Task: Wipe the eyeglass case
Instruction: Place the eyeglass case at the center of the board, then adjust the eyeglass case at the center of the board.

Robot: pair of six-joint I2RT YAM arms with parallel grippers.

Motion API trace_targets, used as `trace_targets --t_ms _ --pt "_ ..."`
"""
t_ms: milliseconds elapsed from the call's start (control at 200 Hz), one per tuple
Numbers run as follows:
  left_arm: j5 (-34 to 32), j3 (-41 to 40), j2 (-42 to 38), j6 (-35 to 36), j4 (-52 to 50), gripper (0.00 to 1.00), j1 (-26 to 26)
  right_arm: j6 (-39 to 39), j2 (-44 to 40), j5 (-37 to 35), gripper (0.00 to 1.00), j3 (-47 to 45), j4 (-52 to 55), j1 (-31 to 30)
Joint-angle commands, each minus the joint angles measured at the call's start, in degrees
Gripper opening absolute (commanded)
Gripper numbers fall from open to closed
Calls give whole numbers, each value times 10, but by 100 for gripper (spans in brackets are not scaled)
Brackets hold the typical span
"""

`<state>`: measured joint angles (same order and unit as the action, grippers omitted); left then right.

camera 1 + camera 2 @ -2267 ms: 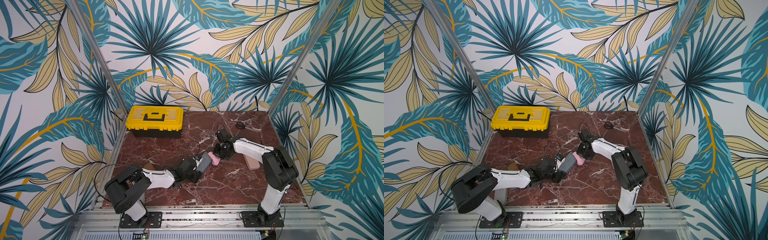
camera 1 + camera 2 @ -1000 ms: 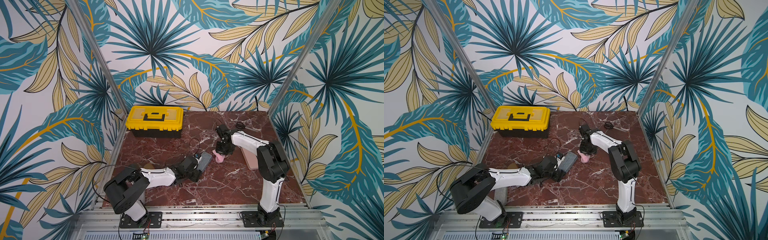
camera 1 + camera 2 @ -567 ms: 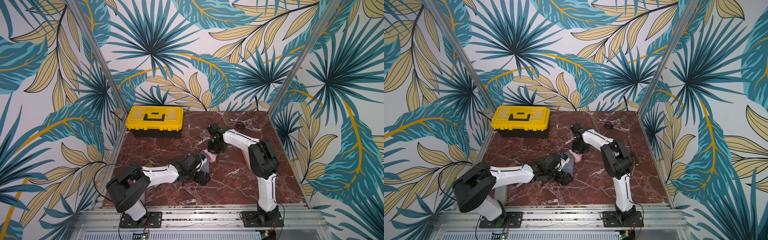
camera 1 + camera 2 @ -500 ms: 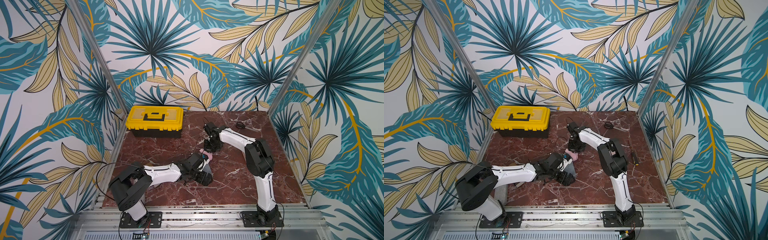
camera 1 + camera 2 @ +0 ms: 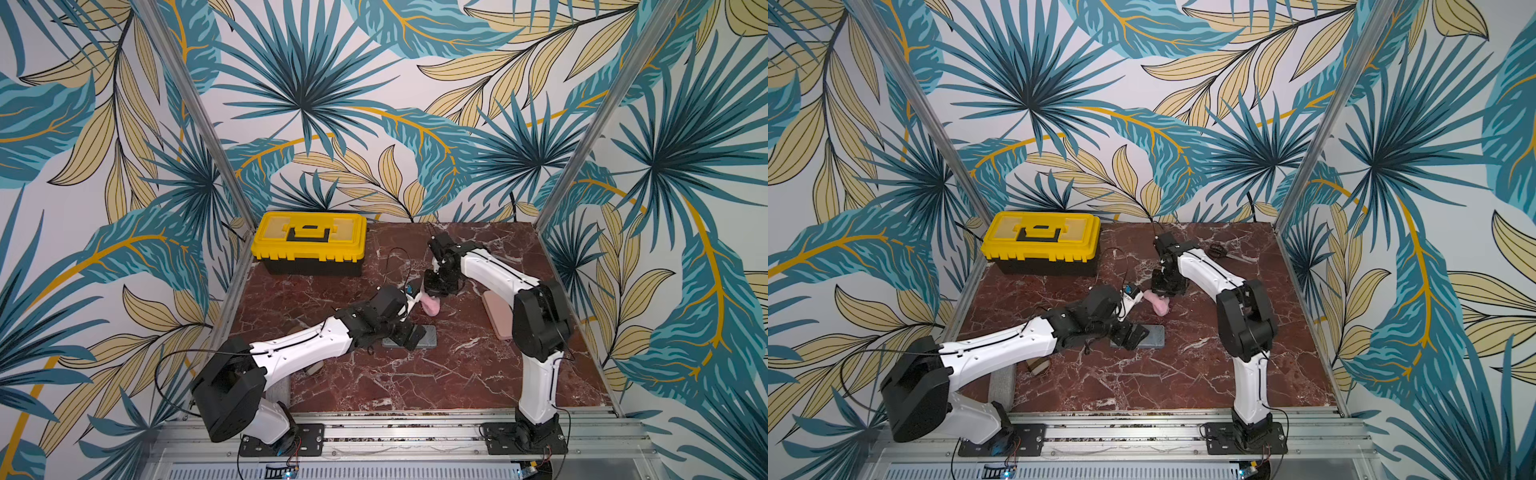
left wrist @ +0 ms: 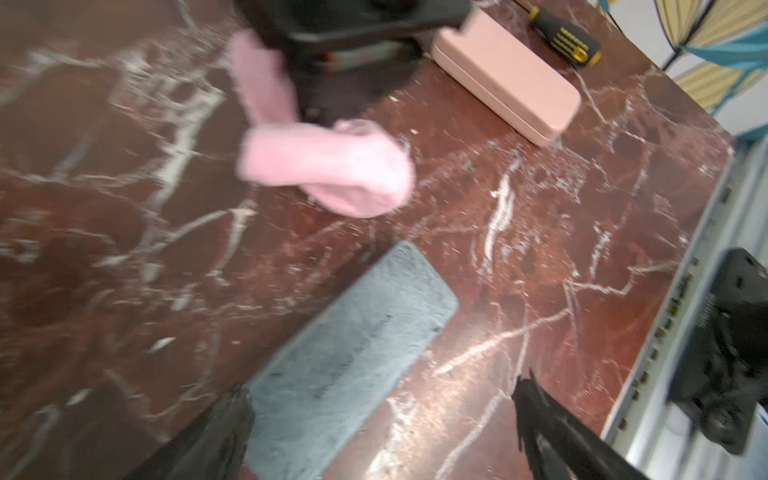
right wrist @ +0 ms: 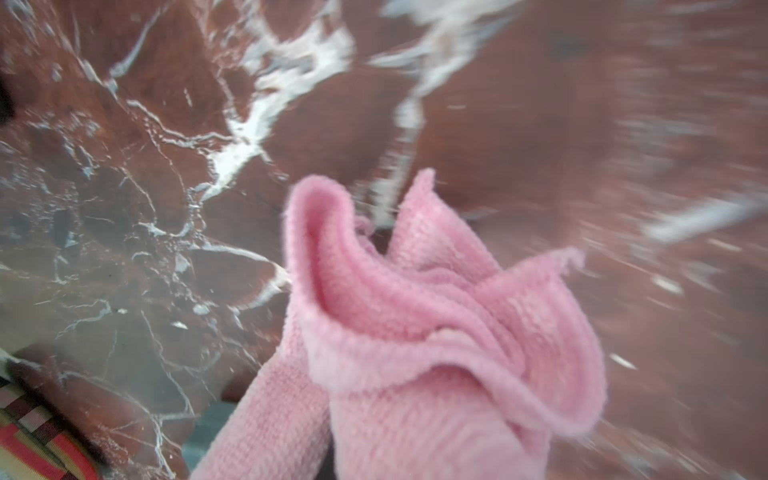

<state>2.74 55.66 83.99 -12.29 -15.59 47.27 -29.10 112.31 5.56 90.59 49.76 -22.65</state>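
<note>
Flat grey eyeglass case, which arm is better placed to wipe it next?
Right: the right hand is shut on the fluffy pink cloth near the flat grey eyeglass case; the left hand is open and empty.

The toolbox (image 5: 309, 241) is set in the back left corner of the tabletop (image 5: 415, 382). The eyeglass case (image 5: 428, 337) is laid flat near the middle, its left end bracketed by the spread fingers of the left gripper (image 6: 382, 390). Just behind it, the cloth (image 5: 431, 306) is clamped in the right gripper (image 5: 433, 295). The second case (image 5: 496, 313) is placed right of the cloth, toward the right edge, and the screwdriver (image 6: 565, 37) is seen just beyond it. The scissors (image 5: 1219, 250) are seen near the back edge, right of the middle.
</note>
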Motion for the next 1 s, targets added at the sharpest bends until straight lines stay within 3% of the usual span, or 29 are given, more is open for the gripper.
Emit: trace_targets --t_ms 0,80,326,606,746,997 --pt "-2 -26 13 22 26 100 -55 -12 -66 -17 0 -87 10 -11" --pt "66 -13 41 55 39 100 -72 -42 -119 -14 0 -161 -9 -12" --pt "155 -19 112 79 99 100 -78 -121 -217 53 0 -319 -85 -23" --pt "193 -89 90 43 120 100 -77 -117 -152 63 0 -282 -115 -22" --pt "168 -110 52 39 88 100 -54 -98 -121 56 0 -246 -103 -18" --pt "19 -138 33 54 65 100 -1 -83 -122 31 0 -238 -80 -17"
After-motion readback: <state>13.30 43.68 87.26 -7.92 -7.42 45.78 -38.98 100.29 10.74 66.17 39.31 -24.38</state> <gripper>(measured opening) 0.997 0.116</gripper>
